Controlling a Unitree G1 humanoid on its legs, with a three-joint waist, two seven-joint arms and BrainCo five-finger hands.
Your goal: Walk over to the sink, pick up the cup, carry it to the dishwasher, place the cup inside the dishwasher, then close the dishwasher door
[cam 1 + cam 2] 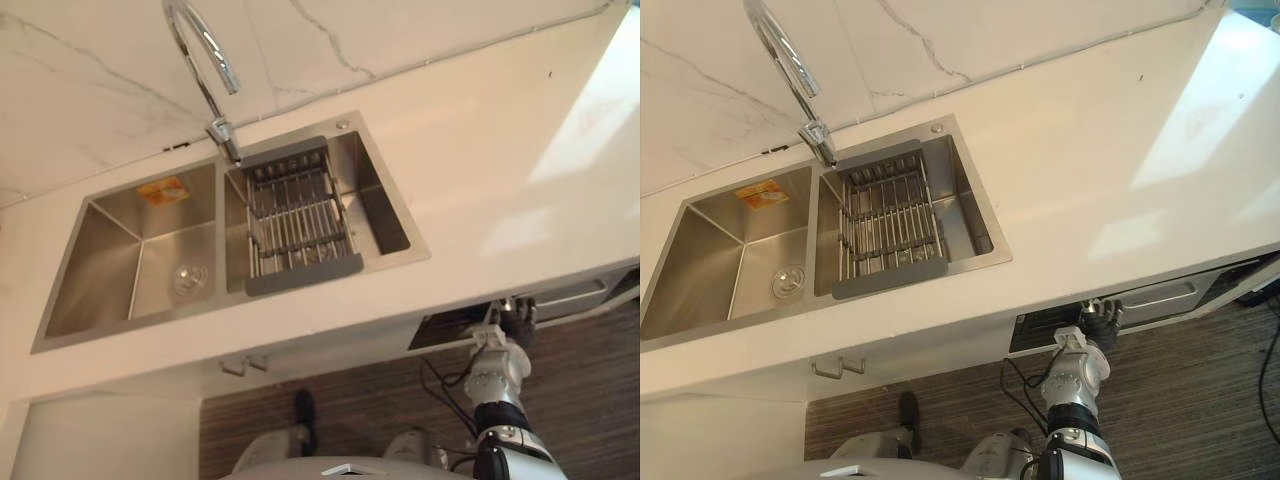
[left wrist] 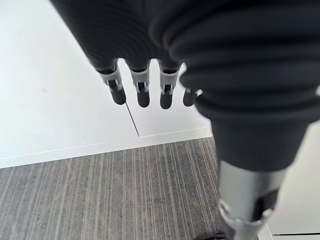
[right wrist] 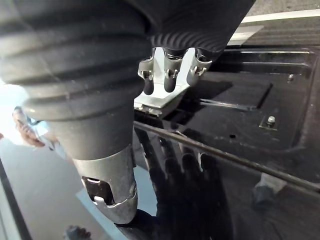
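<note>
Under the desk edge, well right of the sink, I have the right hand up at the top of the dishwasher. From that wrist camera its fingers are straight and released, grasping nothing. Their dark tips sit just beside a silver bracket on the glossy black door. The fingers are mirrored in the door's surface, but I cannot tell whether they touch it.

The left hand hangs low beside me. Its fingers are also straight and released, with nothing in them, pointing toward a white cabinet panel where it meets the striped grey floor.

Looking down from the head, I see the sink set into the white desk as two steel basins. The left basin has an orange sticker on its back wall and a round drain in its bottom. The right basin holds a wire rack with grey ends spanning it. A curved chrome faucet rises from the back rim between the two basins. Two small hooks hang below the front of the desk, under the sink.

As for the cup, I cannot tell where it is from these views.
</note>
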